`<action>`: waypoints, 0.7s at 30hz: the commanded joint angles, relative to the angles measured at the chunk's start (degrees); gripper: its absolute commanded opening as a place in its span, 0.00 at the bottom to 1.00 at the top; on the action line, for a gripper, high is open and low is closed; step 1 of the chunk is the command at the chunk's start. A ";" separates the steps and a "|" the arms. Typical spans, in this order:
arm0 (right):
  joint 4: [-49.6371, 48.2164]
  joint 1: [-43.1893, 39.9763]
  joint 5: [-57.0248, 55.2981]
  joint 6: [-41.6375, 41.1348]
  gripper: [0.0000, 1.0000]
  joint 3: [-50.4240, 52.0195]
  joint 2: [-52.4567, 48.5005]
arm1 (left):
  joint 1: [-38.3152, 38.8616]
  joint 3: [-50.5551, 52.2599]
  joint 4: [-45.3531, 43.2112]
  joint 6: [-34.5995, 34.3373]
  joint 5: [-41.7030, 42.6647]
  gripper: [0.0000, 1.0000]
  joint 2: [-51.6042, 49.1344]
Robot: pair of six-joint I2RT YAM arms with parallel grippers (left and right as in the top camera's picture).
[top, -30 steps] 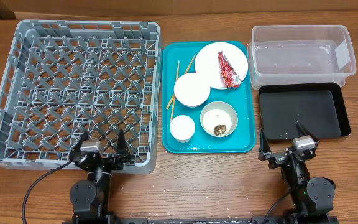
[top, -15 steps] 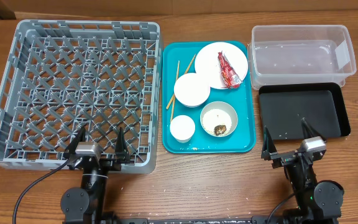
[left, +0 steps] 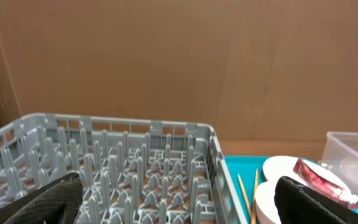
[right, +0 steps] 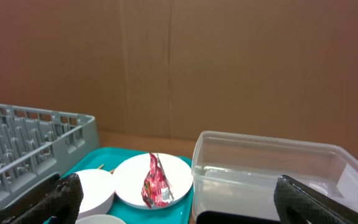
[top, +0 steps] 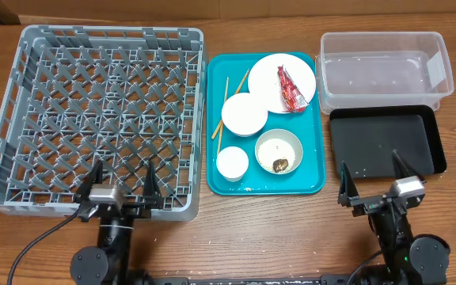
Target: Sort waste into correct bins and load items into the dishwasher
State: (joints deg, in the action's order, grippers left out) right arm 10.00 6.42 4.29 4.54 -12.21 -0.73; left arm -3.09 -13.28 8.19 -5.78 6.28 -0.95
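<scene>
The grey dish rack (top: 101,119) fills the left. The teal tray (top: 317,158) carries a plate (top: 269,75) with the red wrapper (top: 290,89), an upturned white bowl (top: 244,114), a bowl (top: 279,142) holding a brown lump (top: 280,165), a small cup (top: 232,164) and chopsticks (top: 215,131). The clear tub (top: 382,71) and black tray (top: 382,142) stand at the right. My left gripper (top: 122,179) is open and empty at the rack's front wall. My right gripper (top: 373,176) is open and empty at the black tray's front edge. No tissue shows.
A brown cardboard wall stands behind the table. The left wrist view shows the rack (left: 123,155) ahead and the plate's edge (left: 281,167) to the right. The right wrist view shows the wrapper (right: 156,182) and the tub (right: 266,168) ahead.
Both arms have risen, the left drifting slightly left and the right slightly right. Both grippers stay open and empty. Nothing on the table has moved.
</scene>
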 commanded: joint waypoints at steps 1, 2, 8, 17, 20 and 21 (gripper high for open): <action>0.02 0.28 0.31 0.44 1.00 -3.15 0.57 | 0.11 -3.52 -0.22 0.85 0.85 1.00 0.59; 0.04 0.26 0.31 0.44 1.00 -3.50 0.57 | 0.11 -3.87 -0.24 0.87 0.83 1.00 0.59; 2.38 0.28 0.28 0.46 1.00 -5.95 0.57 | 0.11 -5.70 -0.26 0.85 0.83 1.00 0.57; 4.31 0.28 0.33 0.39 1.00 -6.95 0.57 | 0.11 -5.73 -0.79 1.57 0.74 1.00 0.57; 4.28 0.28 0.33 0.42 1.00 -6.97 0.57 | 0.11 -5.75 -1.81 1.33 1.07 0.99 0.57; 4.28 0.28 0.33 0.42 1.00 -7.02 0.57 | 0.11 -5.79 -1.81 1.03 1.25 1.00 0.57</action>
State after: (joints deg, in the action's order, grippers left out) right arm 14.57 6.42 4.29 4.56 -17.47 -0.73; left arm -3.09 -17.74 6.94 -5.56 6.50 -0.95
